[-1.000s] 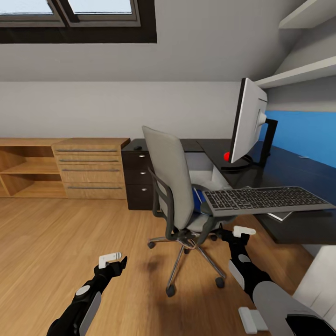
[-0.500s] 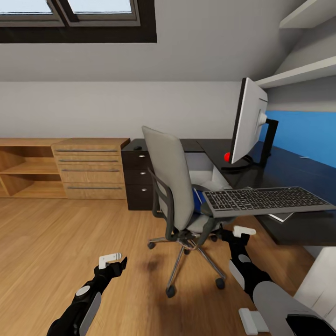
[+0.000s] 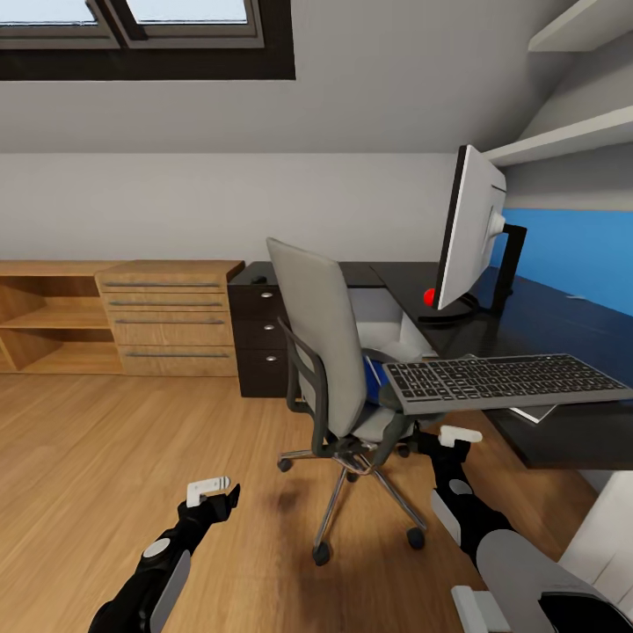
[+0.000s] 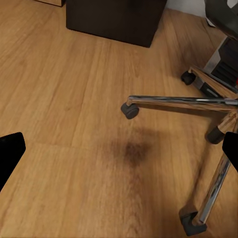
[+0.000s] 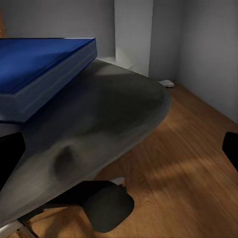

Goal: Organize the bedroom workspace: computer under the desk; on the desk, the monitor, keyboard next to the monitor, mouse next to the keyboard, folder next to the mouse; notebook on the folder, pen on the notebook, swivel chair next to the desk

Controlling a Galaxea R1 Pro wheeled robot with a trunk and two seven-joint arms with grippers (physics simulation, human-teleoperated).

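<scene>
Black L-shaped bench (image 3: 563, 330) along the blue-panelled wall, biggest piece in play and the landmark for everything else. Monitor (image 3: 470, 230) upright on the bench, toward its back. Swivel chair (image 3: 330, 369) drawn up at the bench's front edge, backrest turned toward the room, chrome star base (image 4: 198, 106) on the wooden floor. Keyboard (image 3: 501, 381) at the bench's front edge, one end jutting past it over the chair seat; resting flat or not, hard to tell. Folder (image 5: 37, 69), bright blue, flat on the grey chair seat, just beside the bench front and under that overhanging keyboard end. Mouse (image 3: 258, 279), a small dark shape on the bench's far end above the black drawers.

Right pincer (image 3: 453, 440) low beside the seat, below the bench edge, fingers spread wide and empty, seat and folder straight ahead between them. Left pincer (image 3: 211, 492) out over bare floor, well away from the bench, also spread and empty.

Step in hand, by the look of it: fetching the folder off the chair. Next move calls for lifting the right pincer to seat height, sliding in on the folder's near edge, closing, then clearing the keyboard overhang on the way up to the bench.
</scene>
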